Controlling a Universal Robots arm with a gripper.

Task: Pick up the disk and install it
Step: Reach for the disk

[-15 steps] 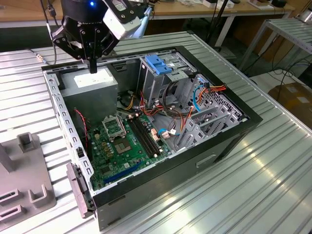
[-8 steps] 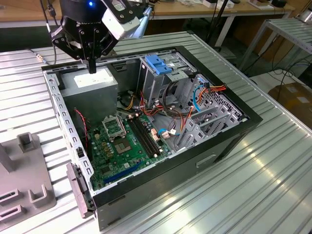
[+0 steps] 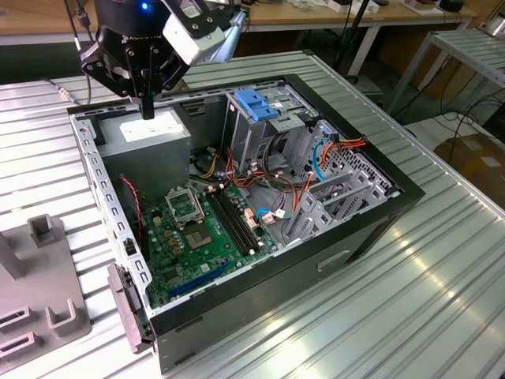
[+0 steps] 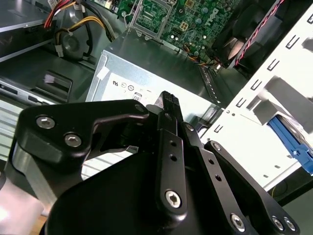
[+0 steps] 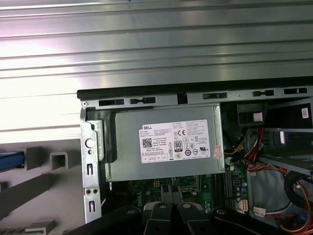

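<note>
Disk largely cut off: a blue strip at the edge of the first wrist view, and a blue rail half tucked under a pale block in the second wrist view; dark body not to be made out. Lodged in the grey fixture outside the computer case, just beyond the case's perforated side wall on the exterior view's left. Arm cropped above the wrist in the exterior view. Cables around the drive cage tangled in orange, red and blue, hard to sort out.

Fingers pressed together with nothing between them, pointing down over the white label of the power supply inside the case; touching it or not, cannot tell. Closed tips against that label in the second wrist view too. Disk well apart from the fingers, across the case wall from them.

Further right within the case: green motherboard, then the blue latch piece atop the drive cage. Case lying open on a ribbed metal table. Beyond the case, wooden benches, a metal rack and a cardboard box toward the exterior view's right.
</note>
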